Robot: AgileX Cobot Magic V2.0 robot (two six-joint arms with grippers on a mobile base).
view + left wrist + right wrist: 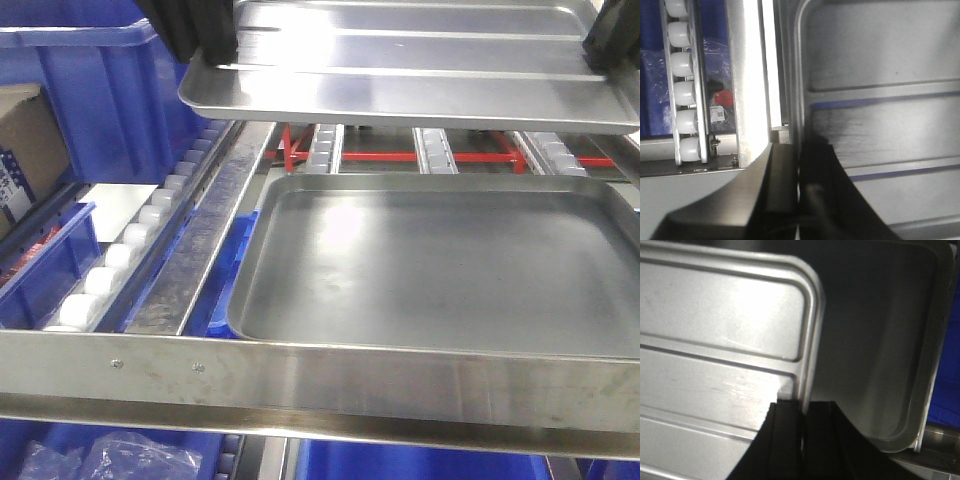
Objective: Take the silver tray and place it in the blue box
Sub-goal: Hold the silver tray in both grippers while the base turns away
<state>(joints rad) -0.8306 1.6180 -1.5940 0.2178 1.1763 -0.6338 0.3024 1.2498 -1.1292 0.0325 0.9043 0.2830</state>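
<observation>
Silver tray held aloft, roughly level, directly above the dull grey tray and apart from it. Left gripper clamped on its left rim; right gripper clamped on its right rim.

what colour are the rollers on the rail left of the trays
White. The rollers show best in the left wrist view.

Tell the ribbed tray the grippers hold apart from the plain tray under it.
The silver tray is shiny, with raised ribs across its base; the grey tray is dull and smooth. The silver tray hangs gripped by the left gripper and right gripper; the grey tray lies on the rack below. Both are shallow rectangular metal trays with rounded corners.
</observation>
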